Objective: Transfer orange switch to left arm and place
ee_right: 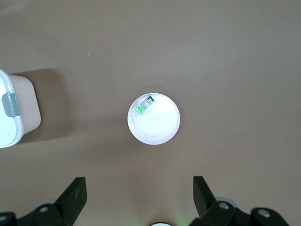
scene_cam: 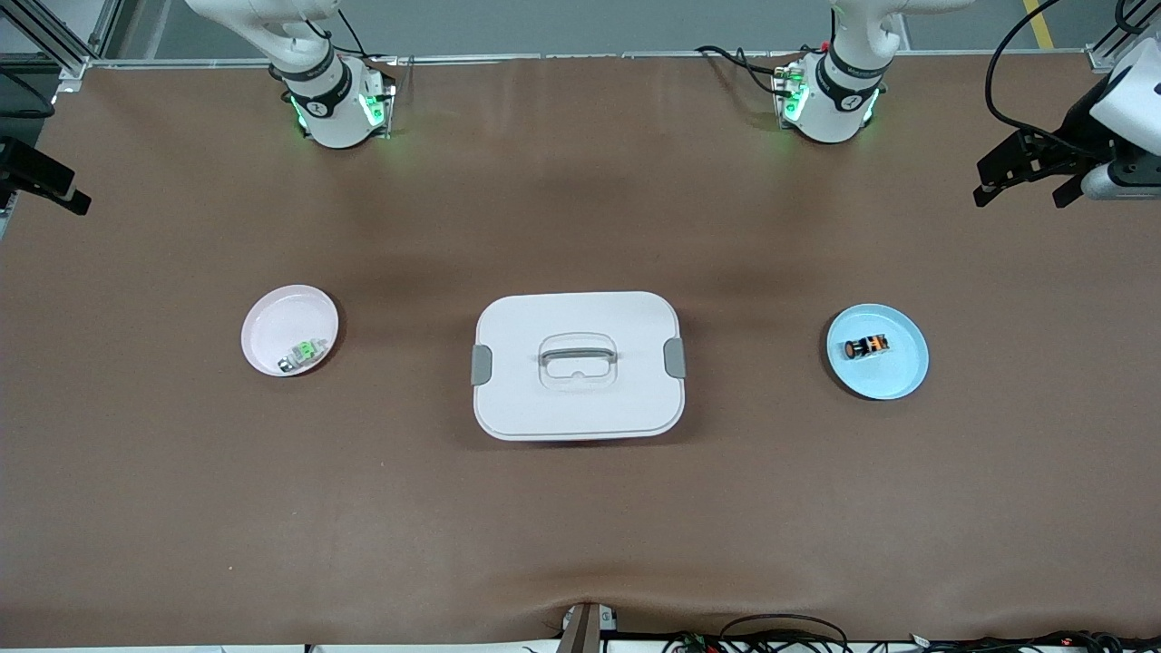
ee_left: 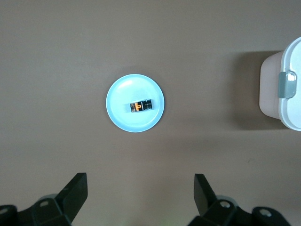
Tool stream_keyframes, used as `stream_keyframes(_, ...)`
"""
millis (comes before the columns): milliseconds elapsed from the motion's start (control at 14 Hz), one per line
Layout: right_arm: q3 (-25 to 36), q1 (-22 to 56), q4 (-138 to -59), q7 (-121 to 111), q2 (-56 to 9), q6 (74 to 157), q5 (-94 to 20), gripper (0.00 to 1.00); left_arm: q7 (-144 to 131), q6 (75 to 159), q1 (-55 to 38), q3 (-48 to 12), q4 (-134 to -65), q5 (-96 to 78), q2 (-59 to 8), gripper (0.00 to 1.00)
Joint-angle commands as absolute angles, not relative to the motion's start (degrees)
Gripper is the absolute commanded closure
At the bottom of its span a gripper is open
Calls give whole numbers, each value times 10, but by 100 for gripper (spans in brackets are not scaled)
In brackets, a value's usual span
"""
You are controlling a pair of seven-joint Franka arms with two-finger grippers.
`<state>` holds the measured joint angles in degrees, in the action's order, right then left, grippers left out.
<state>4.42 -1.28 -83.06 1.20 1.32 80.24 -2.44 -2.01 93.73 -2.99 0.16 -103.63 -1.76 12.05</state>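
- Brown table covering (scene_cam: 580,508) spreads under everything, with both arm bases along its edge farthest from the front camera.
- Left arm (scene_cam: 839,86) and right arm (scene_cam: 322,91) both wait, high over the table.
- White box (scene_cam: 578,365), lid on and grey clips at its ends, sits mid-table between the two plates.
- Left gripper (ee_left: 140,197) hangs above the blue plate (scene_cam: 893,376), fingers spread wide and holding nothing.
- Right gripper (ee_right: 139,197) hangs above the pink plate (scene_cam: 277,322), fingers likewise wide and empty.
- Orange switch (scene_cam: 865,346) lies on the blue plate, toward the left arm's end.
- Green-and-silver switch (scene_cam: 303,354) lies near the pink plate's rim.
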Motion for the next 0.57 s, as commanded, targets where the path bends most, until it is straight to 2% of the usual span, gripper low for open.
stream_keyframes(0, 40, -23, -833, 11, 20, 804, -33, 0, -19, 919, -31, -3, -1023, -8, 116, 0)
stream_keyframes(500, 40, -25, -833, 10, 20, 802, -32, 0, -20, 919, -30, -3, -1023, -8, 116, 0)
